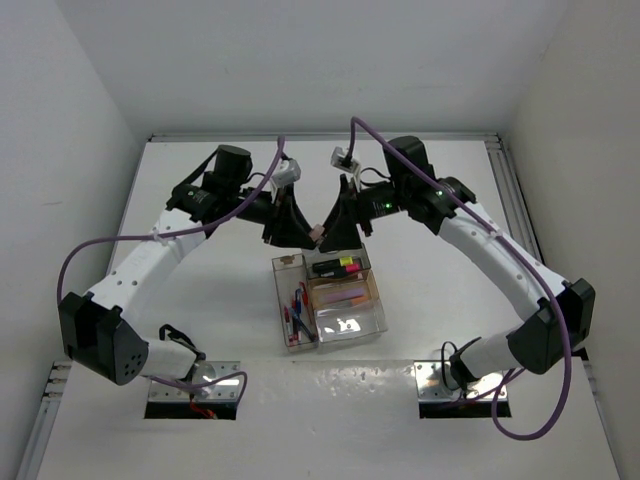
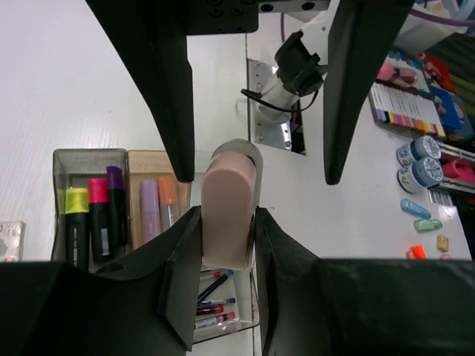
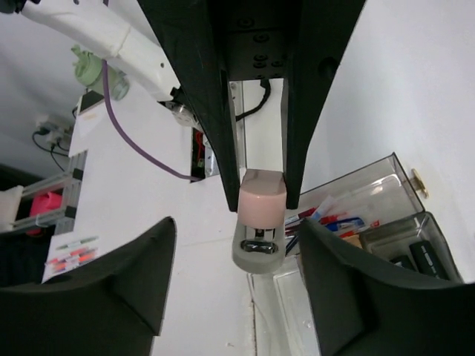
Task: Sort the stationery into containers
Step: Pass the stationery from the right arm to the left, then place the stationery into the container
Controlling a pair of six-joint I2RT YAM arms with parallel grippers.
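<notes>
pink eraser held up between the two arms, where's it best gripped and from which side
Grip the pink eraser across its two long straight sides, about mid-length, coming in end-on along its length, as the left pincer does. Those sides run parallel, so the grip seats flat; the rounded end would probably slip.

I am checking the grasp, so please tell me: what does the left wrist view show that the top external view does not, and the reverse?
Only the left wrist view: the left end effector pressing both sides of the pale pink eraser, the right end effector open, clear of it, and blue-topped round items. Only the top external view: the left arm and right arm whole. Both: the eraser, highlighters in the grey tray, and pens.
</notes>
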